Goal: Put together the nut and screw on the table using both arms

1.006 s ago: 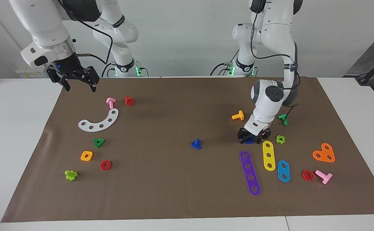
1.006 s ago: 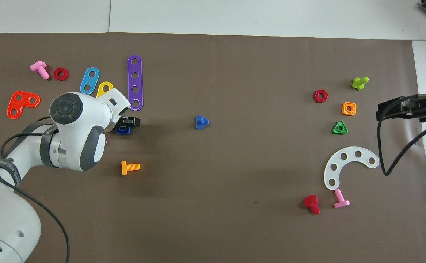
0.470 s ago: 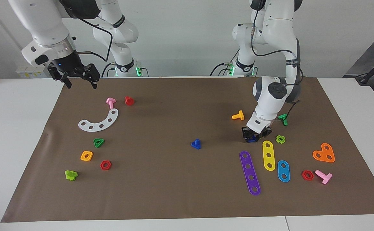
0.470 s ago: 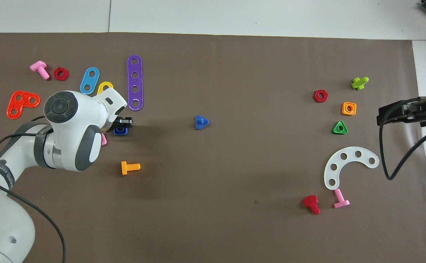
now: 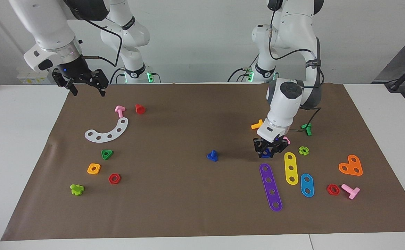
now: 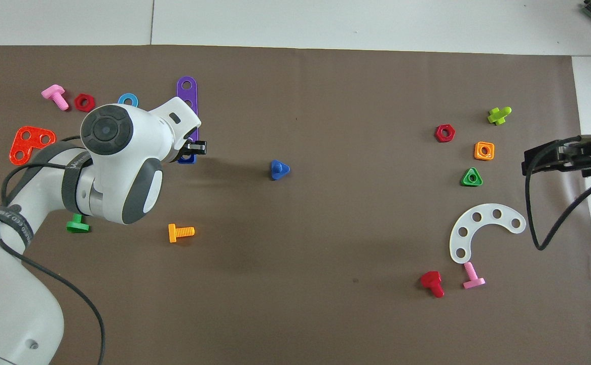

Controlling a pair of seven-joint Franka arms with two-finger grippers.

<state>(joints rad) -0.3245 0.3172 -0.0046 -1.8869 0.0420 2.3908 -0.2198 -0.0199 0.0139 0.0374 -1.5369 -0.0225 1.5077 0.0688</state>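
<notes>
My left gripper (image 5: pixel 266 152) is shut on the dark-blue square nut (image 5: pixel 265 152) and holds it just above the brown mat (image 5: pixel 188 201), beside the end of a purple strip (image 5: pixel 271 187). In the overhead view the nut (image 6: pixel 186 159) shows under the gripper (image 6: pixel 194 151). The dark-blue screw (image 5: pixel 212 156) stands head down on the middle of the mat, shaft up, apart from the gripper toward the right arm's end; it also shows in the overhead view (image 6: pixel 278 170). My right gripper (image 5: pixel 87 91) is open and empty, raised over the mat's edge at its own end (image 6: pixel 549 154).
Yellow (image 5: pixel 291 168) and blue (image 5: pixel 307 185) strips, a pink nut (image 5: pixel 286 140), an orange screw (image 5: pixel 257 125) and a green screw (image 5: pixel 306 128) lie around the left gripper. A white arc plate (image 5: pixel 108 131), green (image 5: pixel 107 154) and orange (image 5: pixel 93 168) nuts lie at the right arm's end.
My left gripper has lifted the dark-blue nut off the mat and moved it a little toward the screw. The pink nut is now uncovered. The right gripper has barely moved.
</notes>
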